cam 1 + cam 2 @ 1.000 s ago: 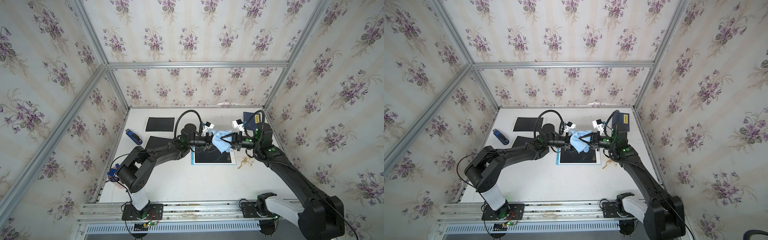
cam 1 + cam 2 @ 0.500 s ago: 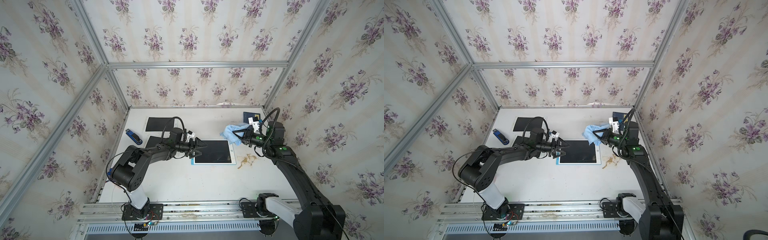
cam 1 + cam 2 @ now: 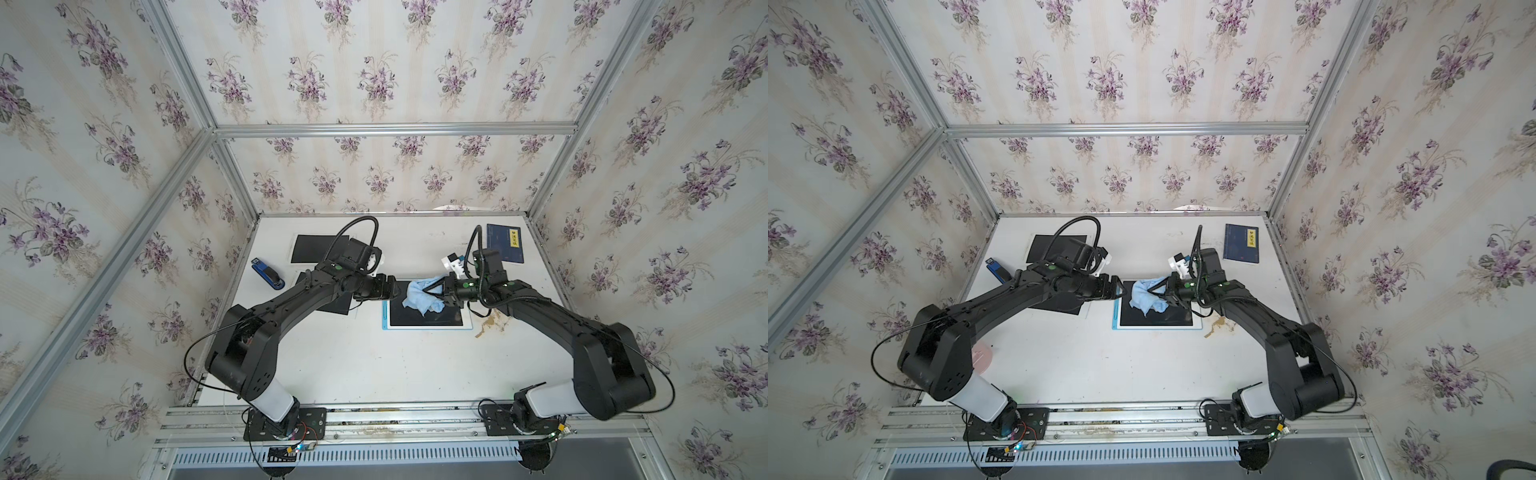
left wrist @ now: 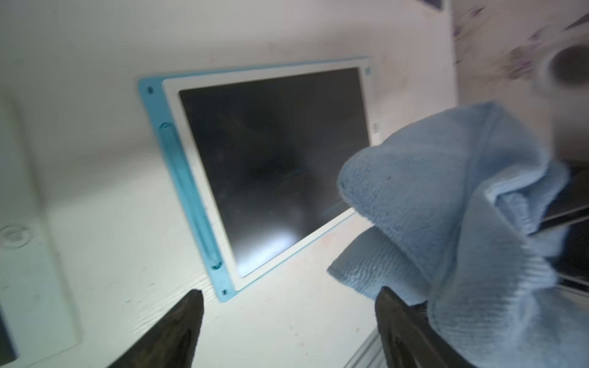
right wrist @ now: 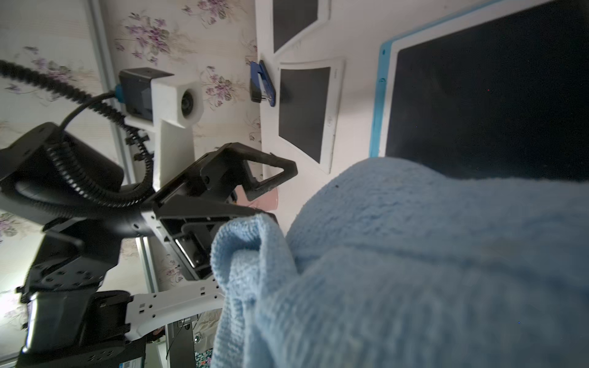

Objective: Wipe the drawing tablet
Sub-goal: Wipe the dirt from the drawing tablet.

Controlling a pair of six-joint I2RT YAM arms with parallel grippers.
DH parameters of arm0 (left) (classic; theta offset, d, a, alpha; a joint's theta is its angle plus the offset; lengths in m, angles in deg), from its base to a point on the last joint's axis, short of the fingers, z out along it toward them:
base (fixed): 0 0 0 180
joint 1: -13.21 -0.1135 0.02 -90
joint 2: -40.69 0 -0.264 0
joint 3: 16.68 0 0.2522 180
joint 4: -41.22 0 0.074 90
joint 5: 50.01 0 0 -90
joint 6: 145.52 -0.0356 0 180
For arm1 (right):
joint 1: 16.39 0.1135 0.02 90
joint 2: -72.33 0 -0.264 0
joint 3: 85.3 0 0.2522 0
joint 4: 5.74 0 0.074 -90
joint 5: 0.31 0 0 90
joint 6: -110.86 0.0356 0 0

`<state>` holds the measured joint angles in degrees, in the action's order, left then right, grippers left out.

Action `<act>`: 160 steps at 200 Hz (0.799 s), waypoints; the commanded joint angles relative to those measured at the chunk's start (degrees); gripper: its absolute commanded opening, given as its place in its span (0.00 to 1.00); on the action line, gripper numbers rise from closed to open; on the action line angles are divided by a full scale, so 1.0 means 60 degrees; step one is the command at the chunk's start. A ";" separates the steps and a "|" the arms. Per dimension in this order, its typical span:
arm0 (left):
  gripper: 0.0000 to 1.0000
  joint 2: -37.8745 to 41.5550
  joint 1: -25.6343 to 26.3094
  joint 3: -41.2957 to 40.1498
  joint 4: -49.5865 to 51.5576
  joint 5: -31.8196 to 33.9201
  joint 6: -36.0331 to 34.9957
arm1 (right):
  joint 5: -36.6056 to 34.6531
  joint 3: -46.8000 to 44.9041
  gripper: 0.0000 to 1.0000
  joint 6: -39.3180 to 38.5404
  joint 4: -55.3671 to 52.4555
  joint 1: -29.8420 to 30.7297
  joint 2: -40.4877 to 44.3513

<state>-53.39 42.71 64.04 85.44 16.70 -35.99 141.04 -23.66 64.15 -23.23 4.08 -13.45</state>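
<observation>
Evidently limp and light, the cloth [image 3: 419,297] hangs over the tablet [image 3: 432,321] from the right end effector [image 3: 436,289], clamped on its edge; left end effector [image 3: 396,286] gapes just beside it.

The blue cloth [image 5: 430,255] fills much of the right wrist view. It hides the fingers of the right hand [image 3: 432,289] that pinch it and one corner of the drawing tablet [image 5: 478,95], which also runs off the picture's edge. The left wrist view shows the drawing tablet, the cloth and the fingertips of the left hand [image 4: 288,306]. In both top views, whether the cloth touches the screen cannot be told. The left arm overlaps a dark panel [image 3: 336,305], and the label on the dark blue booklet [image 3: 504,248] is too small to read.
</observation>
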 commanded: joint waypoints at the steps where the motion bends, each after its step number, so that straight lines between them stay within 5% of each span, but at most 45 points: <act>1: 0.85 -0.0567 0.0401 0.0226 0.1598 0.2656 -0.1405 | -0.0600 0.0200 0.00 -0.0493 0.0272 0.0200 -0.0755; 90: 0.85 -0.2954 0.1268 0.1700 0.2403 0.4959 -0.1822 | -0.2455 0.1266 0.00 -0.2192 -0.1649 0.0696 -0.3254; 160: 0.85 -0.3689 0.1631 0.1894 0.2806 0.5864 -0.1945 | -0.5759 0.0636 0.00 -0.2991 -0.3635 0.0665 -0.2018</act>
<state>-73.63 52.37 76.17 100.00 48.22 -46.81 119.10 -19.16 48.15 -36.56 8.30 -28.18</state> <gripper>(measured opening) 0.853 0.127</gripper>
